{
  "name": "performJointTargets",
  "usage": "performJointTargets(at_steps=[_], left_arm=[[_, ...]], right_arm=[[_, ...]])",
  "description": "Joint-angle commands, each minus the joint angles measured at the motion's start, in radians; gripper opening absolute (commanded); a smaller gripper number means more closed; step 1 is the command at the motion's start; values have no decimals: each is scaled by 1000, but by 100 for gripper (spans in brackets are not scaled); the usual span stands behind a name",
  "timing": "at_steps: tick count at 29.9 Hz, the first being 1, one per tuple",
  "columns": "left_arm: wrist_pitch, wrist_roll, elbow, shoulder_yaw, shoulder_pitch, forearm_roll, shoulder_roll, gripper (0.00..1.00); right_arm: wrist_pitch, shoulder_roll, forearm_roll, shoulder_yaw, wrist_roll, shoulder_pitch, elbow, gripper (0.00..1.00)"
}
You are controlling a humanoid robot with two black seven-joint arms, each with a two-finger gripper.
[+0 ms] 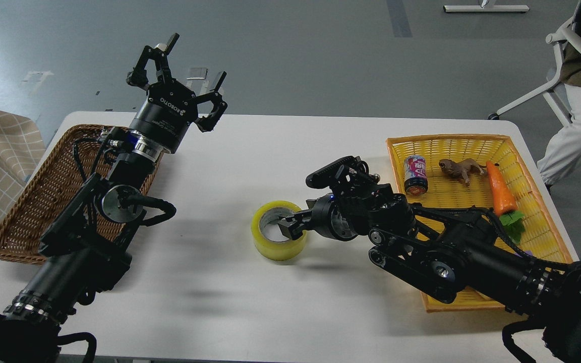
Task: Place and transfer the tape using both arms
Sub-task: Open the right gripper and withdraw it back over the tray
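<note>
1. Tape (279,237) lay flat on the white table (270,312), mid-table, with one finger (287,227) of the right gripper (293,224) inside its core, not gripping yet.
2. Farther off, the left gripper (182,80) hung well apart, fingers spread wide, empty.

Grey floor (295,55) w/ tape marks; white table (250,302); white chair (555,75) top right.

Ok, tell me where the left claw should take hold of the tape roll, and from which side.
Grip the tape across its ring wall, one finger in the open core, one outside. It lies flat on the table with the hole up, so come from above. Take the left part of the ring: the right claw is already at its right rim, a finger reaching into the core. The left claw is open, raised above the table's far left.
</note>
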Motion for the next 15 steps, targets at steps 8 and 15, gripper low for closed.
performJointTargets(at_steps=[8, 15], left_arm=[[0, 0, 2, 0, 2, 0, 0, 98], [0, 2, 3, 11, 0, 1, 5, 98]], right_arm=[[0, -170, 101, 95, 0, 13, 134, 99], [0, -299, 147, 212, 7, -6, 266, 99]])
